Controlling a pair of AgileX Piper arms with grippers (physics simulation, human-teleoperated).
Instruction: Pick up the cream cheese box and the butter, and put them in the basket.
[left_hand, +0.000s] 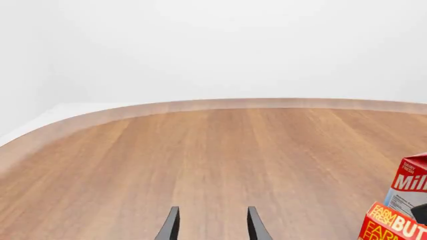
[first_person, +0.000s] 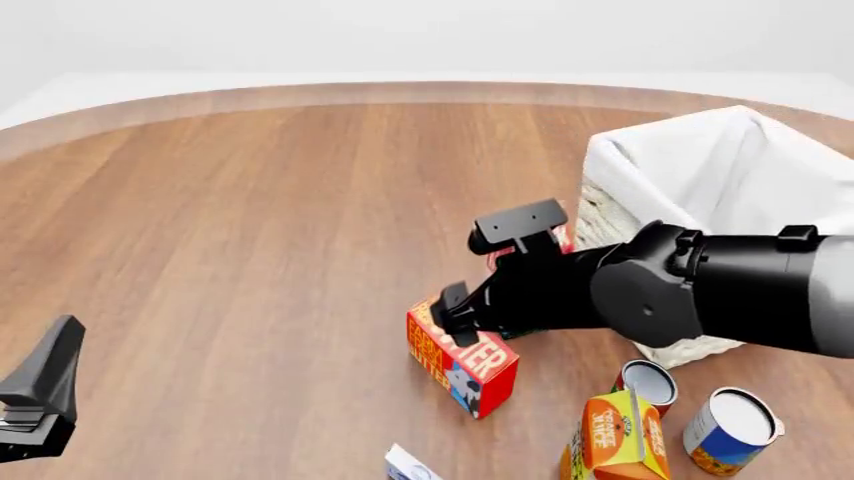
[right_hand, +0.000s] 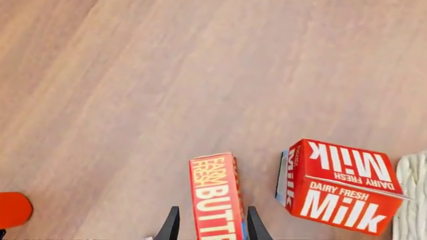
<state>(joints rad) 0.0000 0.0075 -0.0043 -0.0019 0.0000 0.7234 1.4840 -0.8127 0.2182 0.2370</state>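
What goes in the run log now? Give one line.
right gripper: open, straddling butter | left gripper: open, empty | cream cheese box: on table, outside basket

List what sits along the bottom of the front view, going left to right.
Left gripper → cream cheese box → butter → juice carton → blue can.
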